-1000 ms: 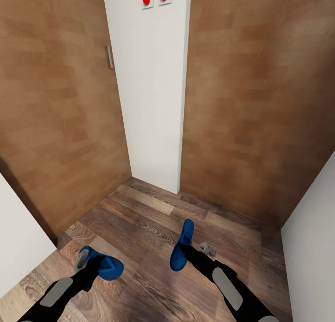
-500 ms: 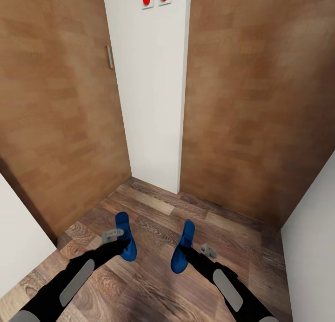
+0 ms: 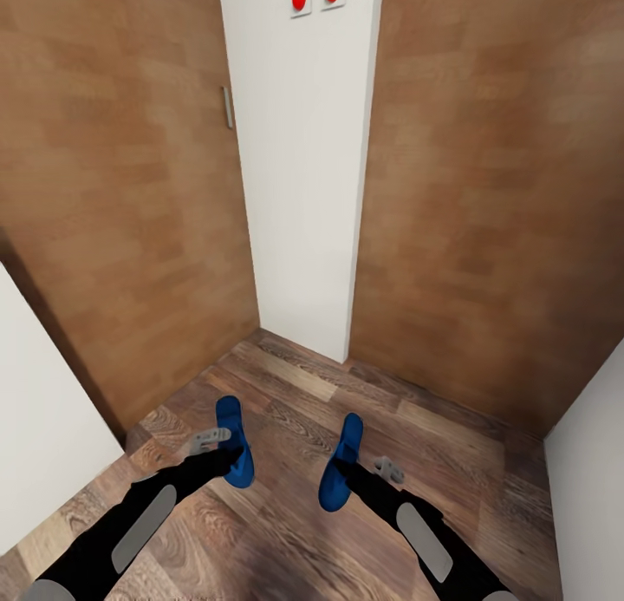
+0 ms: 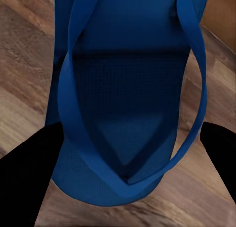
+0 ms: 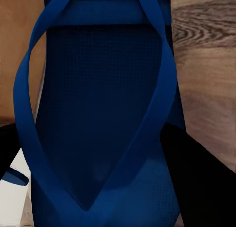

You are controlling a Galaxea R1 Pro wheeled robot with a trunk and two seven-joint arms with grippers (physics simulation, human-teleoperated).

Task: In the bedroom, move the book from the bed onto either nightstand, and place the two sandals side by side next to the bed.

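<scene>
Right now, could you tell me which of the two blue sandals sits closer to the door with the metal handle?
The sandal at the left gripper; the other sandal, at the right gripper, lies farther from that door.

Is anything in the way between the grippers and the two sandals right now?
Nothing visible. The left gripper is already at the left sandal, and the right gripper at the right sandal. In each wrist view, the dark fingers flank the sandal.
</scene>
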